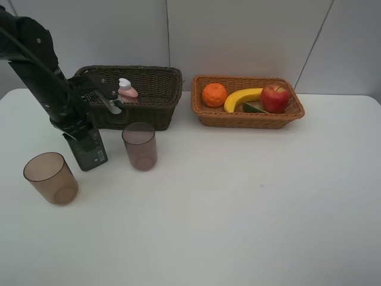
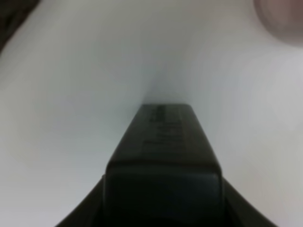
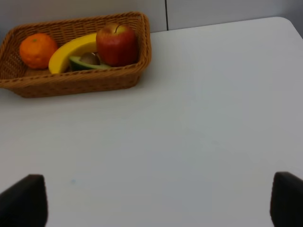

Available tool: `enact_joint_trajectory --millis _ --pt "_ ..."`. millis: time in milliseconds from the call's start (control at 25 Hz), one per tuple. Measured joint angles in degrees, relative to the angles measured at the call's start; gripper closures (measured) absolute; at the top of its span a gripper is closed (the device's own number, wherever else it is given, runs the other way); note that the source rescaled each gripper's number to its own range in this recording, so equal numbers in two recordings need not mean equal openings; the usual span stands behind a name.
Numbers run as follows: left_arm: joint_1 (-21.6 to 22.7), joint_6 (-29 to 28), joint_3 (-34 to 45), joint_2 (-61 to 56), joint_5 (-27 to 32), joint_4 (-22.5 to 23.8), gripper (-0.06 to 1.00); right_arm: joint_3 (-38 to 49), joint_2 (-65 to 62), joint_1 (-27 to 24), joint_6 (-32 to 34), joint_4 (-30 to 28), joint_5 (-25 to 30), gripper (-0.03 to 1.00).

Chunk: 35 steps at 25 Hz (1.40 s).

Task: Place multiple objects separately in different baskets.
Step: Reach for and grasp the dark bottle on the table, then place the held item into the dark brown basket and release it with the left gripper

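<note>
Bright, even light leaves faint soft shadows by the cups [image 1: 50, 177] [image 1: 140, 146] toward nine o'clock on the table [image 1: 238, 196]; the left wrist view is blurred.

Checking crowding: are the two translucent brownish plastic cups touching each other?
Apart. The exterior high view shows white table and the dark green pump bottle between the nearer translucent brownish cup and the farther purplish cup.

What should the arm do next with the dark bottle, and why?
Probably lift the dark green pump bottle straight up. The left gripper looks closed on it while it stands on the table, and the dark basket right behind it, where the pink bottle sits, has a wall to clear.
</note>
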Motion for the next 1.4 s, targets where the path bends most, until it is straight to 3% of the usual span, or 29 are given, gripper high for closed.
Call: enact_joint_trajectory --millis 680,920,1120,1400 --pt "0.00 -11.85 -24.72 -0.79 25.30 2.64 0.44 0.00 0.00 0.00 0.00 0.00 -0.05 -0.03" --pt "0.00 -14.64 -32.90 -0.79 25.62 4.43 0.44 0.00 0.00 0.00 0.00 0.00 -0.05 -0.03" --pt "0.00 -14.80 -35.14 -0.79 25.28 7.48 0.44 0.00 0.00 0.00 0.00 0.00 -0.05 -0.03" --pt "0.00 -14.80 -35.14 -0.24 15.97 13.13 0.44 0.00 0.00 0.00 0.00 0.00 -0.11 -0.03"
